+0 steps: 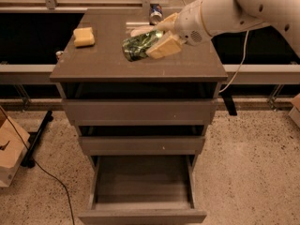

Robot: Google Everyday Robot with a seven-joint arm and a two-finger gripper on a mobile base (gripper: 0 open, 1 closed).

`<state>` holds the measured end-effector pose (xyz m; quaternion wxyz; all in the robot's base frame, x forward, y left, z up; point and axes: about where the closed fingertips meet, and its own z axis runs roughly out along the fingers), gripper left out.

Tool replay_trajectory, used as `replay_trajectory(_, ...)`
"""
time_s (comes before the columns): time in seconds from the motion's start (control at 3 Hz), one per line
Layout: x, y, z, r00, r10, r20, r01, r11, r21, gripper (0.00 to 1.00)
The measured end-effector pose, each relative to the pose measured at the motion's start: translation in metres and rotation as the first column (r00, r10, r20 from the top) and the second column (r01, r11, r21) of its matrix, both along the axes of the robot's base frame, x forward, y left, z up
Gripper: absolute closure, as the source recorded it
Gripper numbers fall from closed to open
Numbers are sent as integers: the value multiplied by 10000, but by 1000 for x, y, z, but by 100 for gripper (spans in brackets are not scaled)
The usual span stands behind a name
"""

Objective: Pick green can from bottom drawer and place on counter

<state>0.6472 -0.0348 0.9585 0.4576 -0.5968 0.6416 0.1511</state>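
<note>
My gripper [157,39] is shut on the green can [138,45], a dark green mottled shiny can held on its side above the middle of the counter [103,60]. One tan finger [161,46] lies along the can's near side. The white arm reaches in from the upper right. The bottom drawer [140,184] is pulled wide open below, and its visible inside is bare.
A yellow sponge [84,36] lies on the counter's left part. A blue-and-silver can [155,14] lies on its side at the counter's back edge. A pale bowl [140,31] is mostly hidden behind the green can. The two upper drawers stand slightly open. A cardboard box [9,153] sits on the floor left.
</note>
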Motion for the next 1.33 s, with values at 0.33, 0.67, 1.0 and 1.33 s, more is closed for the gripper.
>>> replay_trajectory(0.33, 33, -10, -11, 9939, -1088, -169, 1093, 9936, 294, 100)
replay_trajectory(0.67, 72, -24, -28, 9731, -2247, -502, 2278, 9713, 682, 79)
replay_trajectory(1.0, 98, -33, -63, 9510, -2791, -1330, 2926, 9514, 955, 48)
replay_trajectory(1.33, 110, -35, -92, 9364, -2815, -2094, 3115, 9417, 1272, 25)
